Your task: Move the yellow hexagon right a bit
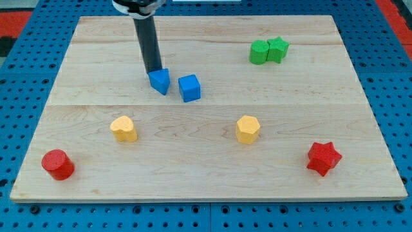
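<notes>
A: Where's the yellow hexagon?
B: Centre-right of the wooden board, well apart from my tip.
A: And the tip?
B: Touching the blue triangular block; it's a bare rod, no jaws.

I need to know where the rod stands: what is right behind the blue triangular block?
My tip stands just behind the blue triangular block, toward the view's top. That block covers the tip's very end, so contact cannot be confirmed.

Rod: arm above it cut off by the view's top edge. My tip: very end hidden behind blue block.
</notes>
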Robot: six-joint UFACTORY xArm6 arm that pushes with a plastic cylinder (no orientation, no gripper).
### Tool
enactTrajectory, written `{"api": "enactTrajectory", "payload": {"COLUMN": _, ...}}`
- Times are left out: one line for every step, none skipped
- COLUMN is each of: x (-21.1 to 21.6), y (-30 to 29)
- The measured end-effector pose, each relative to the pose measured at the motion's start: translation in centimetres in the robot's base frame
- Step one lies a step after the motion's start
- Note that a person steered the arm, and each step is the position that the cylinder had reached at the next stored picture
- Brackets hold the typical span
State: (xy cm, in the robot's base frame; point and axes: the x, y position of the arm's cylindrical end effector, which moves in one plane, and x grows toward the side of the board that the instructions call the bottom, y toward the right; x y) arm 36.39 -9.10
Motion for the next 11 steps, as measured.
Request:
{"api": "enactTrajectory", "payload": {"x": 1.0, "y": 2.3}}
{"api": "enactTrajectory", "payload": {"x": 1.6, "y": 3.1}}
{"api": "enactTrajectory", "payload": {"x": 1.5, "y": -0.7}}
{"api": "enactTrajectory", "payload": {"x": 1.2, "y": -7.1}}
{"api": "enactTrajectory", "payload": {"x": 1.2, "y": -12.7}}
{"api": "enactTrajectory", "payload": {"x": 4.1, "y": -14.3}}
{"api": "enactTrajectory", "payload": {"x": 6.6, "y": -14.3}}
{"api": "enactTrajectory", "payload": {"x": 9.1, "y": -13.5}}
{"api": "enactTrajectory", "payload": {"x": 11.2, "y": -11.4}}
{"api": "enactTrajectory", "payload": {"x": 12.5, "y": -8.7}}
{"api": "enactTrajectory", "payload": {"x": 13.3, "y": -6.4}}
